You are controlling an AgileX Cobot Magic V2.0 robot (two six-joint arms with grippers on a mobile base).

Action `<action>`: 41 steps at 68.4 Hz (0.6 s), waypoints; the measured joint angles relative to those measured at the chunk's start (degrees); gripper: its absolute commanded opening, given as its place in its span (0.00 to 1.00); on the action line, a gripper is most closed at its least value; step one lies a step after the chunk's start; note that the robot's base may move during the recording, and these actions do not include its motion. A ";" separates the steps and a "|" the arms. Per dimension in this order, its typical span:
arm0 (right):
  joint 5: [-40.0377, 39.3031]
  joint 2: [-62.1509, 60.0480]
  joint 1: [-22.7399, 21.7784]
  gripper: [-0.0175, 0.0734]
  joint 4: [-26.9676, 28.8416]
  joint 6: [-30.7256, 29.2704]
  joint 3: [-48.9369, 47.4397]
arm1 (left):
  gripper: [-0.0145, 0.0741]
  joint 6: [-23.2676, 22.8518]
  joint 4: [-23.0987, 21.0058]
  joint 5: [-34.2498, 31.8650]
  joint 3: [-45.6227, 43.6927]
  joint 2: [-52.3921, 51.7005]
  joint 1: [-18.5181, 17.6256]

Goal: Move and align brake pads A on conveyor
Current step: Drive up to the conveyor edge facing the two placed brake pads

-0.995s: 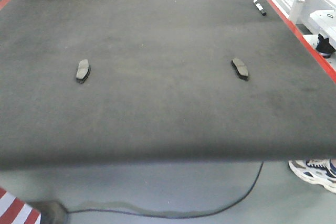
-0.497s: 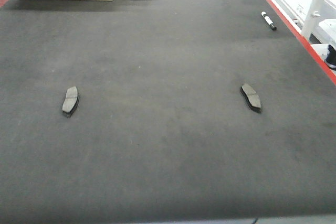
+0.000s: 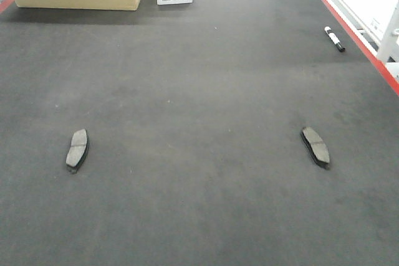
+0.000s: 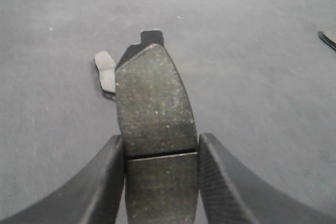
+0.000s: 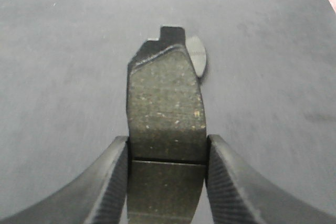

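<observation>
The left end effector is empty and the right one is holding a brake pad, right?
Not quite. The left wrist view shows the left end effector shut on a brake pad too. The right end effector does hold a pad.

Even, soft overhead light, faint shadows, grainy front view, blurred wrist backgrounds
</observation>
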 measured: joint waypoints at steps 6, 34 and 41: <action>0.00 0.00 0.00 0.19 0.00 0.00 0.00 | 0.16 0.00 0.00 0.00 0.00 0.00 0.00; 0.00 0.00 0.00 0.19 0.00 0.00 0.00 | 0.16 0.00 0.00 0.00 0.00 0.00 0.00; 0.00 0.00 0.00 0.19 0.00 0.00 0.00 | 0.16 0.00 0.00 0.00 0.00 0.00 0.00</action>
